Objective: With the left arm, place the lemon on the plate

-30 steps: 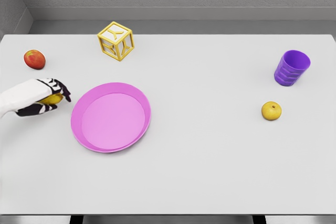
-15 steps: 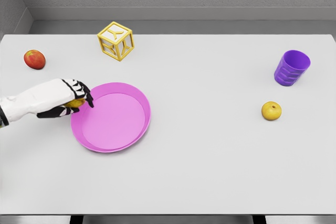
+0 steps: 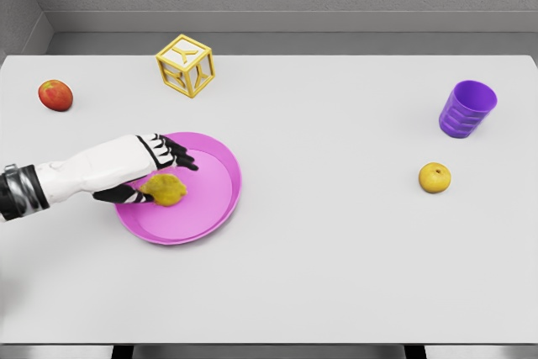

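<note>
The yellow lemon (image 3: pixel 164 190) lies in the left half of the pink plate (image 3: pixel 214 182), almost wholly in sight. My left hand (image 3: pixel 168 177) reaches in from the left and hovers just over it. Its fingers (image 3: pixel 179 158) are stretched out to the right above the lemon, and the thumb sits at the lemon's left side. The hand is open and no longer wraps the fruit. The right arm does not show.
A red apple (image 3: pixel 55 95) lies at the far left. A yellow open-frame cube (image 3: pixel 186 65) stands behind the plate. At the right stand a purple cup (image 3: pixel 466 108) and a small yellow fruit (image 3: pixel 435 177).
My left hand carried the lemon rightward from the table left of the plate to over the plate. The fingers have uncurled and the lemon now shows almost fully on the plate.
</note>
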Tool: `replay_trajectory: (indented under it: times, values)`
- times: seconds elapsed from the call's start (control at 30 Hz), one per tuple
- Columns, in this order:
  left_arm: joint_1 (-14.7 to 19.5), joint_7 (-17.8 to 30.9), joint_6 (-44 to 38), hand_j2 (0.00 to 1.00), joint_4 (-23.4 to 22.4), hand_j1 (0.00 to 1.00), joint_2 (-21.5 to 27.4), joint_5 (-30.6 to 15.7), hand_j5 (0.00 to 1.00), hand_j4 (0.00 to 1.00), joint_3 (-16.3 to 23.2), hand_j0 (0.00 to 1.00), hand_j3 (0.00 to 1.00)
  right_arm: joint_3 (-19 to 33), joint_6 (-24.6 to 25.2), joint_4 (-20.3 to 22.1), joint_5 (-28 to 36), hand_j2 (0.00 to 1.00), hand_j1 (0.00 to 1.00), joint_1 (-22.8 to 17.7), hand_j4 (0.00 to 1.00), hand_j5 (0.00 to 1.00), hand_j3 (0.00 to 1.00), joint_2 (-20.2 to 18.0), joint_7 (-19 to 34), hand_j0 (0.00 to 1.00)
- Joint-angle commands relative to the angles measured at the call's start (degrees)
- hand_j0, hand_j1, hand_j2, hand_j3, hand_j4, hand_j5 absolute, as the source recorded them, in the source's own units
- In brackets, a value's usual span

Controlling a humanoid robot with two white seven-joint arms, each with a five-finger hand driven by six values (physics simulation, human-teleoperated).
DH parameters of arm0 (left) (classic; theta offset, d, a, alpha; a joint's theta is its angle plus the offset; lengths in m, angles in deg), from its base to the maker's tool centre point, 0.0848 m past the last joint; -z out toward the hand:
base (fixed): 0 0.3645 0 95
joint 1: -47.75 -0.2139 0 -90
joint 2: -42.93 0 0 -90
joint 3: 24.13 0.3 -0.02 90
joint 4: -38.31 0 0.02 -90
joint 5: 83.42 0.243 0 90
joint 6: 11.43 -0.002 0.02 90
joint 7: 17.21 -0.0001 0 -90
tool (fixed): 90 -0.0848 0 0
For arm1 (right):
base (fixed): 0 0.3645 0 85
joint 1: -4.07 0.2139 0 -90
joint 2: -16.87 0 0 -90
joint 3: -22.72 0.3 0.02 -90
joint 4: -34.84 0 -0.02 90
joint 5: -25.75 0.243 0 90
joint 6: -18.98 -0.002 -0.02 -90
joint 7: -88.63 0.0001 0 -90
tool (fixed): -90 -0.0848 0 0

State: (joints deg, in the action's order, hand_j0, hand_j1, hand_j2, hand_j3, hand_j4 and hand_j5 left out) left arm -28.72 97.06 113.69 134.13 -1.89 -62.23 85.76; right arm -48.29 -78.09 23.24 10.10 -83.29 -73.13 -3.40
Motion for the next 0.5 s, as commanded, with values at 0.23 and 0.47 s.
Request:
replay_trajectory:
  times: [0.23, 0.47]
  values:
    - [-0.8, -0.1, -0.1, 1.00, -4.1, 1.00, 4.5, -1.3, 1.00, 1.00, -7.4, 1.00, 1.00, 0.0, 0.0, 0.0, 0.0, 1.00, 1.00, 0.0, 1.00, 1.00, 1.00, 0.0, 0.0, 1.00]
    - [-2.2, 0.0, -0.1, 1.00, -9.4, 1.00, 4.6, -2.3, 1.00, 1.00, -9.0, 1.00, 1.00, 0.0, 0.0, 0.0, 0.0, 1.00, 1.00, 0.0, 1.00, 1.00, 1.00, 0.0, 0.0, 1.00]
